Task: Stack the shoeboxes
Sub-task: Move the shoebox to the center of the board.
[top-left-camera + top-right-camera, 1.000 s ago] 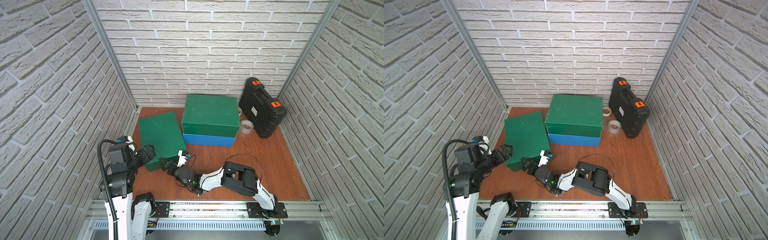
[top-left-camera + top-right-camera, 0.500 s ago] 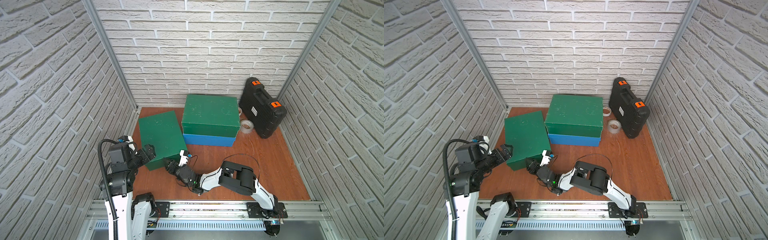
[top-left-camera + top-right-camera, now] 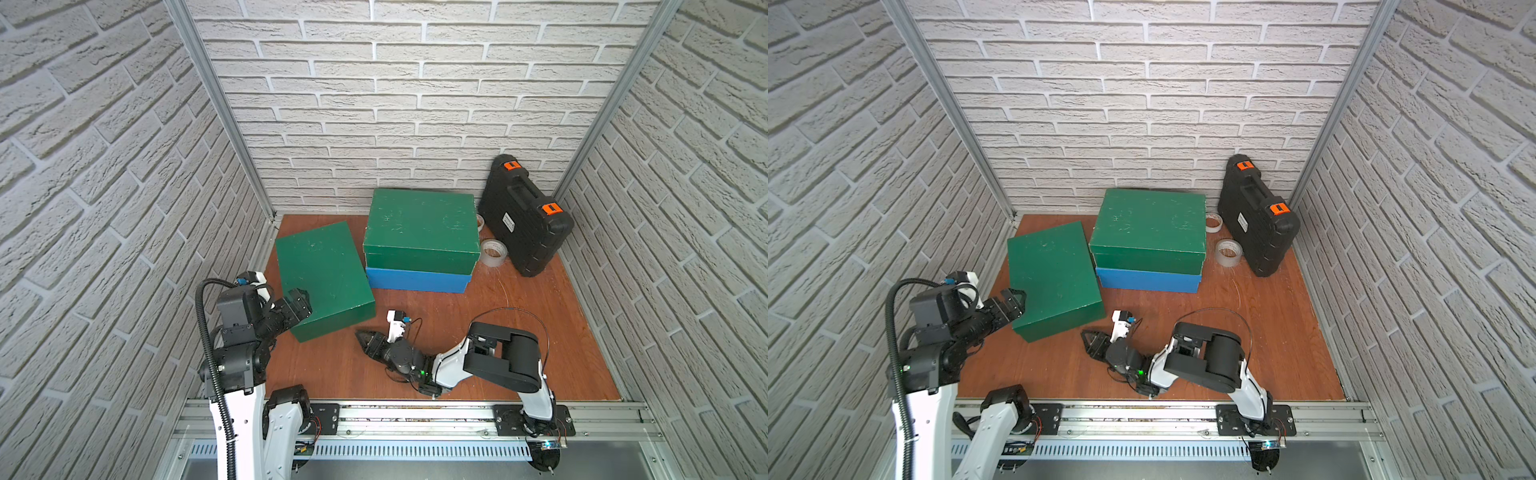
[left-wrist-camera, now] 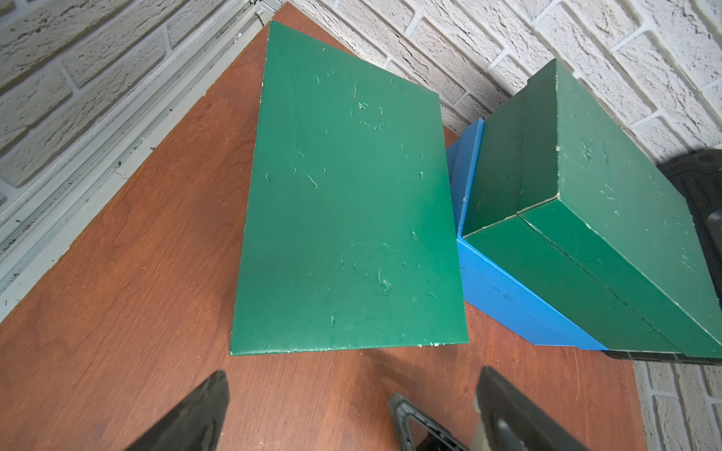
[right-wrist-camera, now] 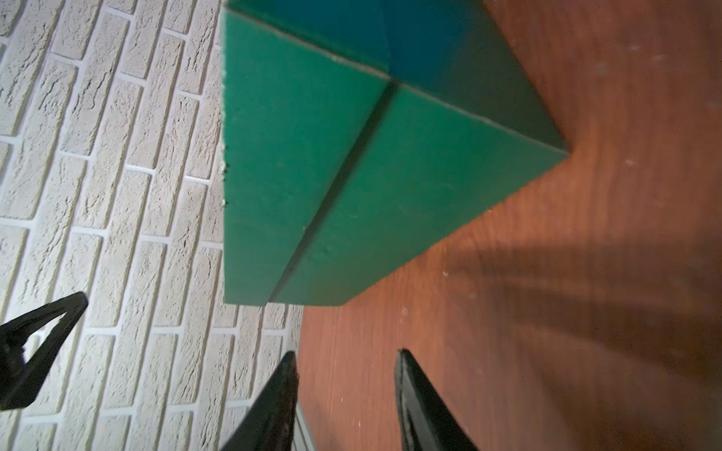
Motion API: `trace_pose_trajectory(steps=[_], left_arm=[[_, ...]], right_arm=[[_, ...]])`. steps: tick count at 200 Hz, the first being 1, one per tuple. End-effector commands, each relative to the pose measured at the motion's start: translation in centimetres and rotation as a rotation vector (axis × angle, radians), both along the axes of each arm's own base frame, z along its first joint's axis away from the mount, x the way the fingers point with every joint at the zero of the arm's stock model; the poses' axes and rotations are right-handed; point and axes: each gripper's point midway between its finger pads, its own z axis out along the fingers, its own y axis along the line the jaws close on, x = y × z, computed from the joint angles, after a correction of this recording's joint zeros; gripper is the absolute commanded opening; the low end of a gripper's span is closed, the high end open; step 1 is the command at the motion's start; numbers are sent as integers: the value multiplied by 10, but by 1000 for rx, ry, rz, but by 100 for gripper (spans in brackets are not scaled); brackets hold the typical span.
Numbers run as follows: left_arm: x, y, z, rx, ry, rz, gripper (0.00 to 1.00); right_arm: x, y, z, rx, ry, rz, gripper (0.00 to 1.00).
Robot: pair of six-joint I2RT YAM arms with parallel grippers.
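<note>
Stacked shoeboxes (image 3: 419, 226) right of lone shoebox (image 3: 322, 270)

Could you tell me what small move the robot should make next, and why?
Probably ease the right claw forward to the near right corner of the loose green shoebox. The open left claw hovers by its near left corner, the box looks too wide for one claw, and it belongs on the stacked green shoebox above the blue shoebox.

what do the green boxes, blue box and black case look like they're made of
The loose green box and stacked green box: likely painted cardboard, matte; whitish scuffs and pale chipped edges. The blue box: probably cardboard too, matte, sharp folded corners. The case: looks like moulded plastic, faint sheen, rounded corners, orange latches.
</note>
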Motion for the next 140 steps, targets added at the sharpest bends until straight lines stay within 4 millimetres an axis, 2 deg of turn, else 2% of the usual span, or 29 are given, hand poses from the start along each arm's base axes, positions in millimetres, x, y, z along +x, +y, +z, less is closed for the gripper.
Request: trace_pose_trajectory(steps=[1, 20, 33, 48, 52, 59, 62, 72, 86, 104, 119, 125, 136, 138, 140], left_arm=[[5, -2, 4, -4, -26, -20, 98], [6, -5, 6, -16, -37, -31, 98], [7, -5, 7, -26, -39, -29, 98], [15, -6, 5, -57, -40, -24, 98], [20, -6, 6, -68, -44, -22, 98], [30, -4, 8, -92, -48, -3, 98], [33, -2, 10, -101, -57, 12, 98], [56, 11, 8, -155, -40, 83, 98], [92, 31, 14, -250, -62, 150, 98], [138, 77, 23, -373, -114, 263, 98], [181, 106, 45, -375, -230, 289, 98], [199, 111, 63, -343, -287, 266, 98], [227, 117, 75, -280, -285, 243, 98], [232, 119, 69, -275, -263, 246, 98], [238, 121, 73, -264, -261, 245, 98]], right_arm=[[-13, -27, 8, 45, 10, 26, 43], [-25, -59, -1, -12, 20, 31, 44], [-31, -74, 2, -56, 16, 42, 47], [-34, -78, 11, -158, 6, 87, 56], [-33, -75, 18, -184, 5, 97, 58], [-34, -80, 16, -304, 40, 111, 63], [-32, -80, 24, -339, 36, 110, 64], [-30, -84, 41, -478, -2, 118, 69], [-27, -79, 68, -492, -83, 141, 75], [-24, -77, 88, -519, -131, 164, 82], [-24, -73, 98, -595, -154, 205, 83], [-25, -71, 98, -617, -157, 223, 83], [-25, -65, 101, -629, -176, 251, 83], [-25, -64, 103, -629, -181, 255, 83], [-25, -63, 103, -634, -184, 261, 83]])
